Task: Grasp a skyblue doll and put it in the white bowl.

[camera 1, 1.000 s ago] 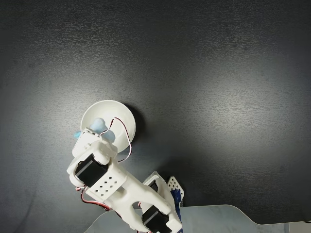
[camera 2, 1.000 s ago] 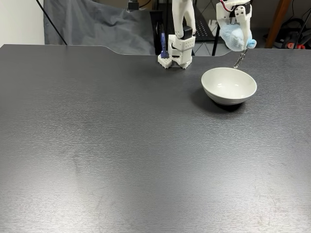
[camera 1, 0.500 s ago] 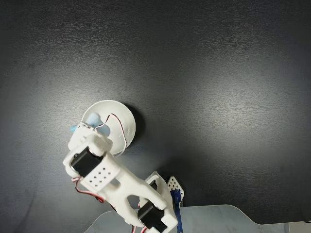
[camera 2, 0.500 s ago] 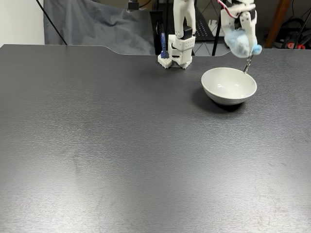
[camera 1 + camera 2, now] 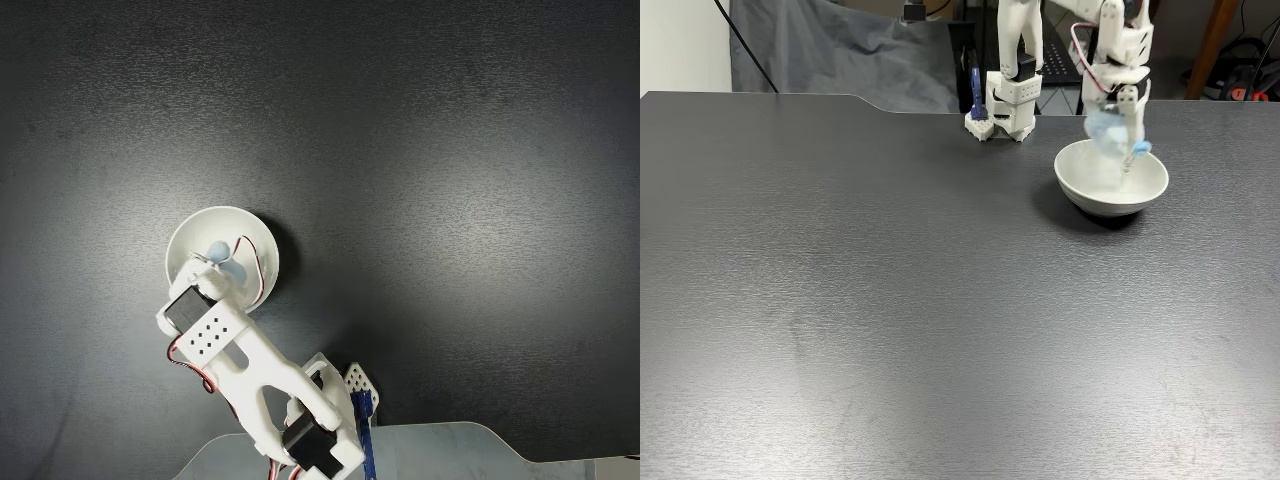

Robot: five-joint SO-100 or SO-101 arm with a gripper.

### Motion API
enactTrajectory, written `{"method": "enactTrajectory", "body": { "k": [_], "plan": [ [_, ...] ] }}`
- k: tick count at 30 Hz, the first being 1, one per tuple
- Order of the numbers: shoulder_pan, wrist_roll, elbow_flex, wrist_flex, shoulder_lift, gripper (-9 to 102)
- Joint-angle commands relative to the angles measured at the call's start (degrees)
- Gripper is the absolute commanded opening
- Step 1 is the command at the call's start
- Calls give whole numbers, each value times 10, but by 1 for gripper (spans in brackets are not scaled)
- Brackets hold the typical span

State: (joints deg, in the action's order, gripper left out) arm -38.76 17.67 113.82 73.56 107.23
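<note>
The table [image 5: 890, 330] is a dark, matte grey slab with a fine brushed grain and a soft sheen under the light; on it stands the white bowl [image 5: 1080, 185], round, glossy and smooth, casting a dark shadow beneath its foot; in the top-down fixed view the white bowl [image 5: 185, 245] shows as a clean circle, its near part covered by the arm. The arm [image 5: 250, 370] is white moulded plastic with black servo blocks, a perforated plate and thin red and white wires; its base [image 5: 1008, 105] sits at the table's far edge, beside a blue part. The gripper [image 5: 1120, 130] hangs over the bowl's mouth, its fingers closed around the skyblue doll [image 5: 1102, 128], a fluffy pale-blue plush blurred by motion; the plush sits at about rim height, over the bowl's hollow; from above the skyblue doll [image 5: 217, 250] peeks out as a pale-blue patch inside the bowl's circle, just past the gripper [image 5: 222, 266].
</note>
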Motion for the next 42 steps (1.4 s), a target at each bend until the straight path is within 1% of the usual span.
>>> {"method": "enactTrajectory", "body": {
  "k": [1,8,12,21,23,26,32,35,38,42],
  "plan": [
    [6,-7,31,-34,54,-1],
    [47,-7,27,-70,54,-1],
    [51,-7,26,-92,55,-1],
    [51,-7,32,-95,55,-1],
    [49,-5,33,-95,55,1],
    [46,-4,33,-95,55,8],
    [51,-5,34,-91,55,35],
    [51,-5,34,-87,55,46],
    [51,-4,35,-86,54,52],
    [51,2,35,-86,54,53]
  ]
}}
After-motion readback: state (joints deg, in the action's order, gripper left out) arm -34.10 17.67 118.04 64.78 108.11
